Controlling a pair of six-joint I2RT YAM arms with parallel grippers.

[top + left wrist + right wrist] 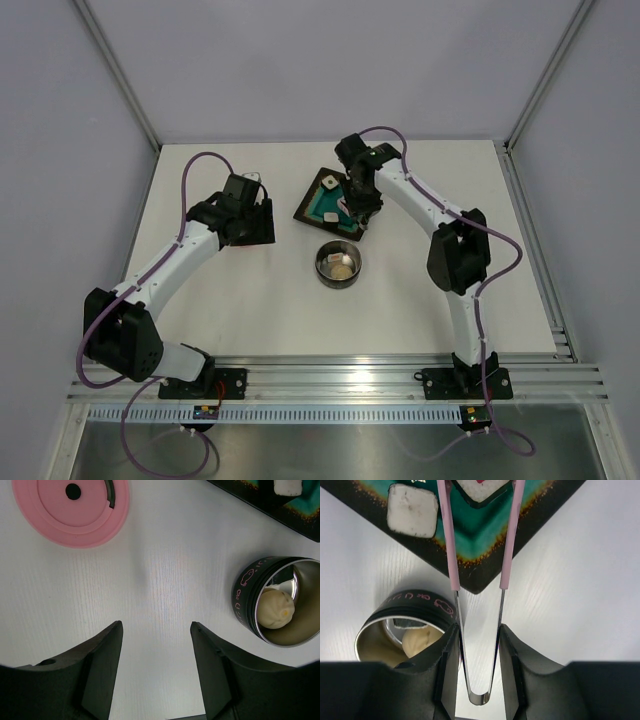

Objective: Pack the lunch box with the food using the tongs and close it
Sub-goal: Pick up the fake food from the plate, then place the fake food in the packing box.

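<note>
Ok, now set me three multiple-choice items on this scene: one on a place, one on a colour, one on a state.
1. Where is the lunch box's pink lid?
A. on the lunch box
B. on the table, apart from it
C. in the left pincer

2. What colour are the sleeves on the tongs' arms?
A. blue
B. pink
C. yellow

3. How is the left pincer?
A. shut on the pink lid
B. shut on the tongs
C. open, holding nothing

1 B: the left wrist view shows it flat on the table, clear of the lunch box.
2 B: the right wrist view shows pink sleeves.
3 C: only bare table shows between its fingers.
</note>
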